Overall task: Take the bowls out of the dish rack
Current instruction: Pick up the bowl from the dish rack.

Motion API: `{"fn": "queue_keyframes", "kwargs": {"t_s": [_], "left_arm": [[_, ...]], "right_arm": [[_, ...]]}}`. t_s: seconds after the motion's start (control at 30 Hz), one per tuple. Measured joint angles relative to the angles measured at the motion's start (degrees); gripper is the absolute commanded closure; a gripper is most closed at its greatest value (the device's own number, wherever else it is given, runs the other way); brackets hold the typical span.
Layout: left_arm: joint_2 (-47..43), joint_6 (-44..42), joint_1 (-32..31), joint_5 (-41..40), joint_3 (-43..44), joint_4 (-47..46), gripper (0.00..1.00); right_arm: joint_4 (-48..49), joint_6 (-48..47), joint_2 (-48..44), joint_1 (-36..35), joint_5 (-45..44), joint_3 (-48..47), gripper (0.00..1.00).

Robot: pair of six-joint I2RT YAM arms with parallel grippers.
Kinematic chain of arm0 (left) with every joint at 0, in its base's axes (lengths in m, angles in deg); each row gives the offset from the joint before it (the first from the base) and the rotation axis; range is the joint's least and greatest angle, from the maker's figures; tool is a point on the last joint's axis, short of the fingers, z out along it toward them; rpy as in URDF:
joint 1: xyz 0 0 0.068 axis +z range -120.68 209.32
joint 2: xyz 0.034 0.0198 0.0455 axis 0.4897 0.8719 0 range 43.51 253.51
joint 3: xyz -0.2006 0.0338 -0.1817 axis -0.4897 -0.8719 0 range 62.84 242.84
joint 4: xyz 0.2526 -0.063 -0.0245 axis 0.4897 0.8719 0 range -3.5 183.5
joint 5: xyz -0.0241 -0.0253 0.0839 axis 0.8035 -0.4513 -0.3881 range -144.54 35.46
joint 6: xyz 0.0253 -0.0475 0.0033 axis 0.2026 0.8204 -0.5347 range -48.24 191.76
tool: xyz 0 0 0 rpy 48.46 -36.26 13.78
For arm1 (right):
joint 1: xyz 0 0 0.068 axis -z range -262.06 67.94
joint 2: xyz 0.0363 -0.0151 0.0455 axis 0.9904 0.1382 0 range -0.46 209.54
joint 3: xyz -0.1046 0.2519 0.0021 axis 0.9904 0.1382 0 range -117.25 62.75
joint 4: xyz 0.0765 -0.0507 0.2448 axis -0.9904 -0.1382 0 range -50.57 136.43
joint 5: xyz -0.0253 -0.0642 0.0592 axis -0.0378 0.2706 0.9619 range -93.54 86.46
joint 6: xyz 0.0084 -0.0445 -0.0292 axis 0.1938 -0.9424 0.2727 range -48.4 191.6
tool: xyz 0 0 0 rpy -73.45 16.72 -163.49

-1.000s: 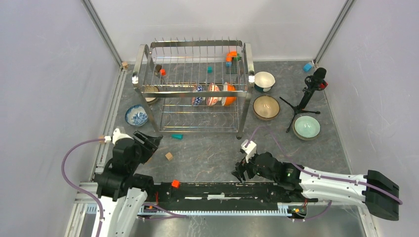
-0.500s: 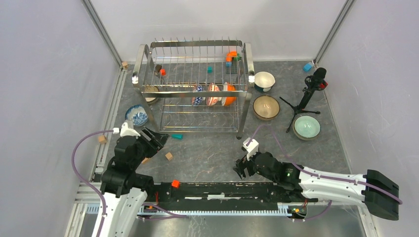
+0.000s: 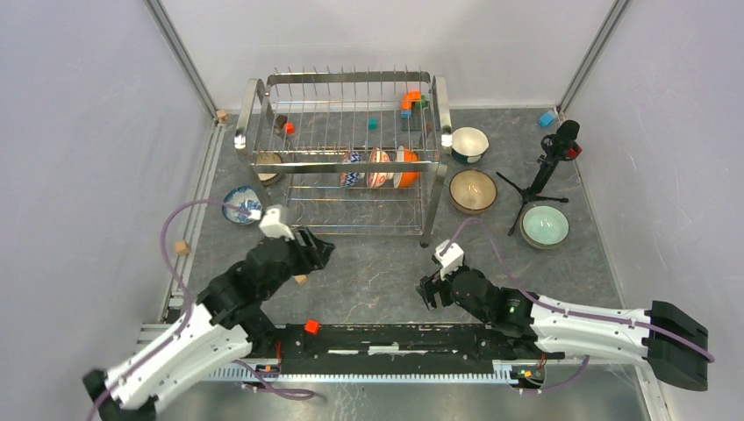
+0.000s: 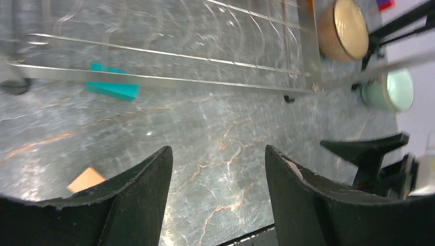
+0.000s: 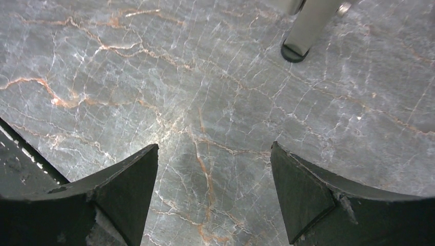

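The dish rack stood at the far middle of the table. Inside it, behind the front bar, 3 bowls stood on edge side by side: a blue-patterned bowl, a red-patterned bowl and an orange bowl. A 4th bowl was near the left end of the rack. It seemed pink-brown, but the wires hid most of it.

4 more bowls were on the table outside the rack. A blue-and-white bowl lay just left of the rack. On the right were a teal-and-white bowl, a brown bowl and a pale green bowl.

The left hand was in front of the rack, with the jaws wide apart and nothing between them. A teal block and a tan block lay near it. The right hand was also wide and empty, low over bare table, near the front right leg of the rack.
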Motion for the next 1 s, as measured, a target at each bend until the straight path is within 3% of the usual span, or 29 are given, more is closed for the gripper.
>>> {"fn": "queue_keyframes", "kwargs": {"t_s": [0.17, 0.33, 0.47, 0.57, 0.77, 0.87, 1.0], "left_arm": [[11.15, -0.24, -20.79, -16.94, -0.07, -7.39, 0.26], [19.15, -6.67, -27.87, -28.7, -5.22, -25.29, 0.23], [24.13, -15.47, -27.17, -33.05, -12.15, -43.85, 0.22], [28.76, -19.71, -24.11, -31.95, -12.61, -51.98, 0.21], [32.92, -21.68, -12.31, -21.49, -12.68, -64.63, 0.21], [36.44, -21.7, -5.84, -13.38, -12.74, -73.05, 0.26], [42.8, -22.16, -1.55, -9.4, -12.74, -80.59, 0.31]], "right_arm": [[-0.04, -0.37, -2.75, 0.0, -2.27, -0.09, 0.14], [-0.35, -0.37, -7.15, 0.0, -3.5, -0.04, 0.15], [0.04, -0.31, -10.91, 0.0, -4.35, 1.16, 0.15], [0.37, -0.28, -12.96, 0.0, -4.37, 2.82, 0.15], [0.63, -0.07, -14.91, 0.0, -3.96, 4.52, 0.15], [2.14, 0.37, -15.45, 0.0, -2.99, 5.33, 0.15], [3.76, 0.9, -15.5, 0.0, -1.7, 6.45, 0.15]]}}
